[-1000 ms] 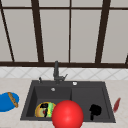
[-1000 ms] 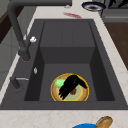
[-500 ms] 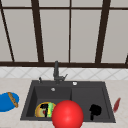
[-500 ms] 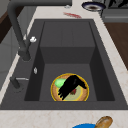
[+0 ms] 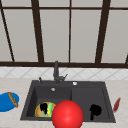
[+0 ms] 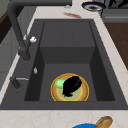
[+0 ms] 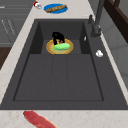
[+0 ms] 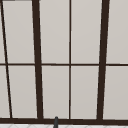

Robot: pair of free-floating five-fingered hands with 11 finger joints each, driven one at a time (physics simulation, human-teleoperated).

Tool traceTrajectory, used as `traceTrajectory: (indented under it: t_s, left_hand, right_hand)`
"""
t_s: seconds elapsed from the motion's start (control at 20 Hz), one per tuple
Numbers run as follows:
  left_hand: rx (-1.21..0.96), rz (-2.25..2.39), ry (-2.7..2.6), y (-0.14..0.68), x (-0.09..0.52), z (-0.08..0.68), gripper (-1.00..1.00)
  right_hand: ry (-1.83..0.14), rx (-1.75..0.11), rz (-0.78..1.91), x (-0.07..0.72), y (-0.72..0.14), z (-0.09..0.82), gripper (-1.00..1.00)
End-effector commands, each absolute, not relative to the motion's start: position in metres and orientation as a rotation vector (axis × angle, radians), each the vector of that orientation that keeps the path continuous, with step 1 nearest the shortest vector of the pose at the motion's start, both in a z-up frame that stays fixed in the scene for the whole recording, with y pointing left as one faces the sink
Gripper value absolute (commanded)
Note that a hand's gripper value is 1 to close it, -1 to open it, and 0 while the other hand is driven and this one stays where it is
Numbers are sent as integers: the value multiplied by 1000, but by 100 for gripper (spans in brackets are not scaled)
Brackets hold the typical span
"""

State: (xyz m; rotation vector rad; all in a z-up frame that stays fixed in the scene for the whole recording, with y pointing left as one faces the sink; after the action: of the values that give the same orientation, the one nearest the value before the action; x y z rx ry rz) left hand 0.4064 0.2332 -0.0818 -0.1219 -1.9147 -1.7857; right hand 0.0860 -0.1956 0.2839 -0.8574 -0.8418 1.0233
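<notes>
Blocking the front of the sink (image 5: 30,100), a red ball (image 5: 67,115) sits beside the left robot hand (image 5: 44,107), curled on a green item (image 6: 59,83).

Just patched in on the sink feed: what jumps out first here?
A big red ball sits in the foreground of the front view, over the sink's near edge. Behind it, the left hand is over a yellow plate holding something green in the deep basin; the right hand hangs over the shallow side.
</notes>
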Motion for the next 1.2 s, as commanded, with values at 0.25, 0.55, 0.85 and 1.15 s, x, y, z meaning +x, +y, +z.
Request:
traceTrajectory:
  t_s: [0.25, 0.55, 0.85, 1.15]
  left_hand:
    - [-108, -1803, -1943, 237, 406, -80, 100]
    - [-102, -1848, -2006, 252, 407, -40, 100]
    - [-85, -1848, -2015, 265, 405, 3, 100]
    - [-55, -1873, -1933, 271, 402, 37, 100]
  right_hand:
    - [-842, -857, 1023, 86, -196, 284, 0]
    - [-842, -857, 1023, 86, -196, 284, 0]
    - [-842, -857, 1023, 86, -196, 284, 0]
    - [-842, -857, 1023, 86, -196, 284, 0]
